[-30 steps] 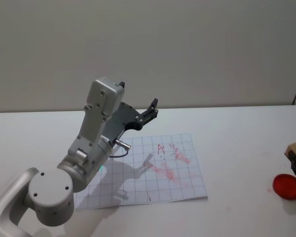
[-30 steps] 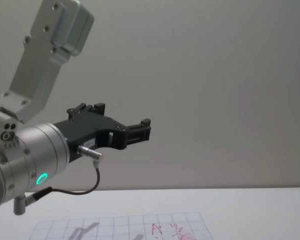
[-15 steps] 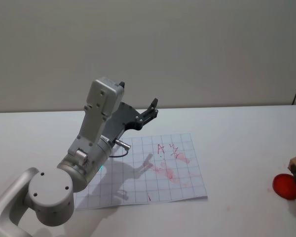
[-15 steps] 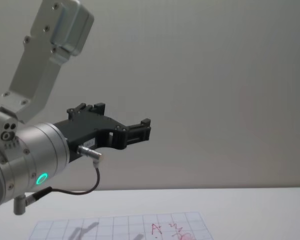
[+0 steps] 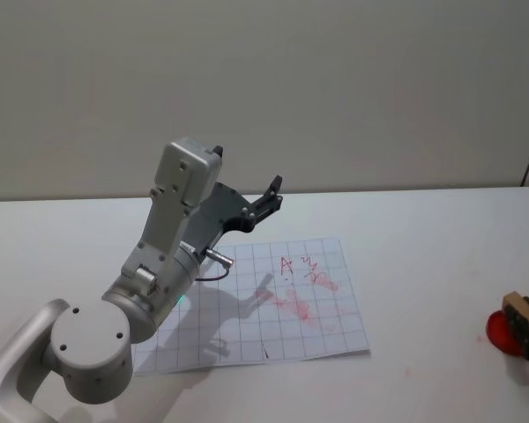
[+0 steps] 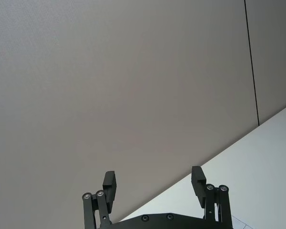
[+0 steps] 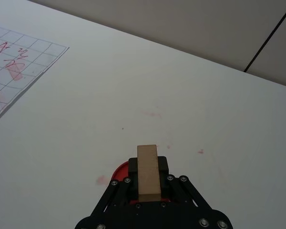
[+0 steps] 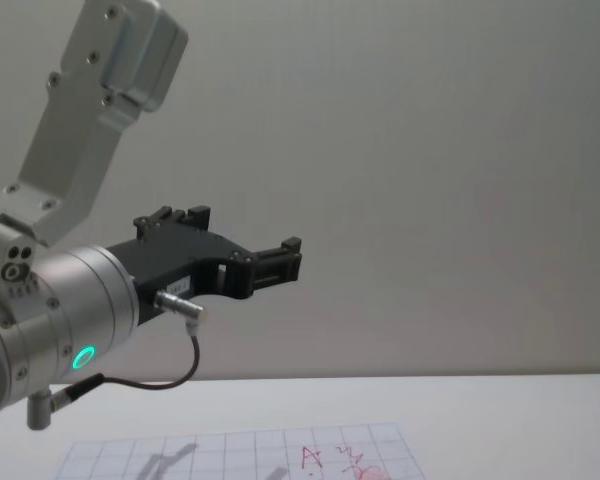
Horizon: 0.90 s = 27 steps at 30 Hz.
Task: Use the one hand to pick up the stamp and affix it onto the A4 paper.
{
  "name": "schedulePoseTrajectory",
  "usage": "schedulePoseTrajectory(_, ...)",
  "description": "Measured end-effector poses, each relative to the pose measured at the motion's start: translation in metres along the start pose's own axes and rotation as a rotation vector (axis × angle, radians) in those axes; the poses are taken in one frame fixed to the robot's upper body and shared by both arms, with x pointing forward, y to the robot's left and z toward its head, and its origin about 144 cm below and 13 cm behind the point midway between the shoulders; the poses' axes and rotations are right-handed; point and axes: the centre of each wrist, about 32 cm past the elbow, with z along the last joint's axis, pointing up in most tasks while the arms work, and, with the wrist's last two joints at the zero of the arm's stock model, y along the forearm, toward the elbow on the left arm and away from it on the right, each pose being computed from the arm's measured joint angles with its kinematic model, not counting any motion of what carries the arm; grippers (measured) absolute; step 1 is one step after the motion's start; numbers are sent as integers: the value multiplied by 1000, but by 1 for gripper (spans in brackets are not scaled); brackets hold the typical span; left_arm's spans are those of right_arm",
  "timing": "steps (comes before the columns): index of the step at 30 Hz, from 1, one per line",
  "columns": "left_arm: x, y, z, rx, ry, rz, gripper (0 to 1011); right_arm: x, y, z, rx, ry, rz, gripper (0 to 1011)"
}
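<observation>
The A4 paper [image 5: 256, 304] lies flat on the white surface [image 5: 423, 247], well left of my right hand [image 7: 148, 188], which is clamped on the stamp [image 7: 148, 174] above a red ink pad [image 5: 502, 335]. The stamp looks like a light, rigid block, best gripped on its flat sides. My left hand [image 6: 155, 186] hangs raised with fingers apart.

The left gripper [image 6: 155, 183] holds its two black fingers [image 6: 109, 183] wide apart (nothing between them) before a plain wall [image 6: 109, 81] and white table [image 6: 267, 152].
</observation>
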Motion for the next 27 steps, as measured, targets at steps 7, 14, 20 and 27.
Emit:
schedulePoseTrajectory(7, 0, 0, 0, 0, 0, 0, 1001, -2, 5, 0, -15, -13, 10, 299)
schedulePoseTrajectory(14, 0, 0, 0, 0, 0, 0, 1001, -3, 8, 1, -21, -19, 15, 481)
schedulePoseTrajectory(20, 0, 0, 0, 0, 0, 0, 1001, -3, 10, 0, -26, -22, 18, 708)
schedulePoseTrajectory(27, 0, 0, 0, 0, 0, 0, 1001, -4, 11, 0, -29, -24, 20, 907)
